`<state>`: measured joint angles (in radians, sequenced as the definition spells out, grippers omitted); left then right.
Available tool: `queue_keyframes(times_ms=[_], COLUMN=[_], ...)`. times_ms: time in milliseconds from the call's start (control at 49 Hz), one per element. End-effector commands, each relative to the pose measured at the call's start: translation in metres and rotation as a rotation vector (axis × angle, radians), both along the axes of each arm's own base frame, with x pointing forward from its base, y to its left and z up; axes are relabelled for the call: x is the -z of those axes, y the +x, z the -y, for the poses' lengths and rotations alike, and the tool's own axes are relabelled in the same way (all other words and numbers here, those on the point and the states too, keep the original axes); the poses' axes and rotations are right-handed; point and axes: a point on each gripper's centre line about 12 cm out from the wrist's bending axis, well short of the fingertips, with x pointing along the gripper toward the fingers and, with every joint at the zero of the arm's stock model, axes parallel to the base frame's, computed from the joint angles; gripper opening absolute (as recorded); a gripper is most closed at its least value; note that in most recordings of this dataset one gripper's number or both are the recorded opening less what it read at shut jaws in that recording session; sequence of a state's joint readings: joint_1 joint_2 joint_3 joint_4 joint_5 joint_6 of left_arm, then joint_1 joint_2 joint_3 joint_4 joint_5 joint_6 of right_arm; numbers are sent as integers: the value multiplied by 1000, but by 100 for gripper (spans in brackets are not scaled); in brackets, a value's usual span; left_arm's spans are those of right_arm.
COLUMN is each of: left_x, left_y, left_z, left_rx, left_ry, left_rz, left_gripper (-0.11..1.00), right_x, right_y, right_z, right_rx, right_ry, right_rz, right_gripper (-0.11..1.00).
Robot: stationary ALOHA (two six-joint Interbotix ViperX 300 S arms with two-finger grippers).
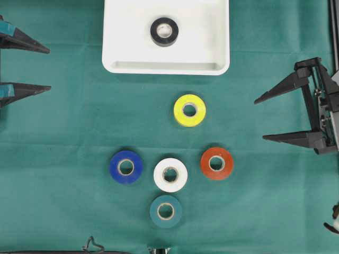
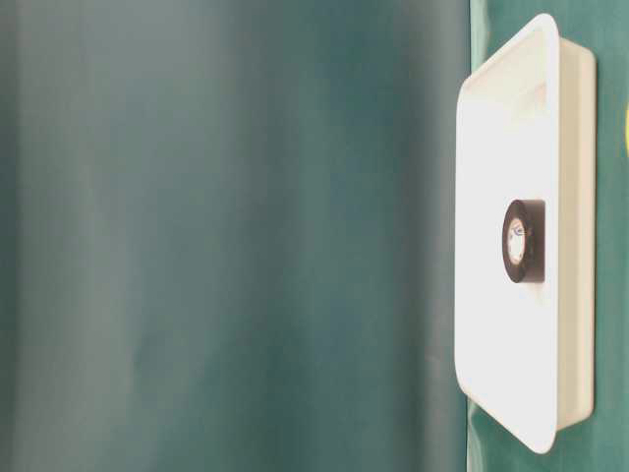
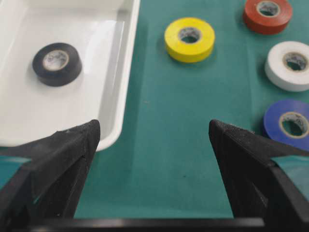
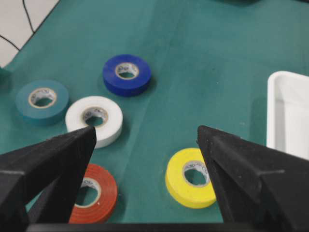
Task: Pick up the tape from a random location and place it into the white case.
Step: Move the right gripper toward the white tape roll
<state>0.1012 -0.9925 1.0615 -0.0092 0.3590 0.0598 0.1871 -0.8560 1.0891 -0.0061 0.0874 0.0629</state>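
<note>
- The white case [image 1: 116,32] lies at the top of the green cloth [image 1: 63,159], already holding a black roll [image 1: 164,31].
- Both the left gripper [image 1: 46,69] and the right gripper [image 1: 259,118] are spread wide and empty.
- The yellow tape [image 1: 189,110] is nearest the case; straddle it squarely, jaws clear of neighbours.

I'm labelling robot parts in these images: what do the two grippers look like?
Both are matte black with long wedge-shaped fingers tapering to points. The left gripper has teal tape wrapped round its fingers near their base. The right gripper shows a black frame with small screws behind the fingers, whose inner faces look finely textured.
</note>
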Motion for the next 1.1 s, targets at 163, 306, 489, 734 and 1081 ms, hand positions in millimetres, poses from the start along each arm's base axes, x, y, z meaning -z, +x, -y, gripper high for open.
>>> queue_keyframes(times_ms=[163,306,489,734,1081], left_x=[-6,-5,-3,-2,-1], left_y=[2,2,3,4,4], left_z=[-1,-1,-1,-1,-1], left_rx=[-4,-4,-4,-4,-4], left_ry=[-1,-1,-2,-2,-4], left_rz=[17,16,8,-1,-10], left_gripper=[96,96,96,96,96], right_x=[-14,-17,-19,-25,-27], right_y=[24,46,76,117,172], right_z=[-8,-14,-20,-29,-41], right_rx=[-13,-19,-20,-21,-21], right_ry=[9,4,-1,-4,-9], right_rz=[28,5,-5,-15,-31], right_gripper=[93,93,93,93,93])
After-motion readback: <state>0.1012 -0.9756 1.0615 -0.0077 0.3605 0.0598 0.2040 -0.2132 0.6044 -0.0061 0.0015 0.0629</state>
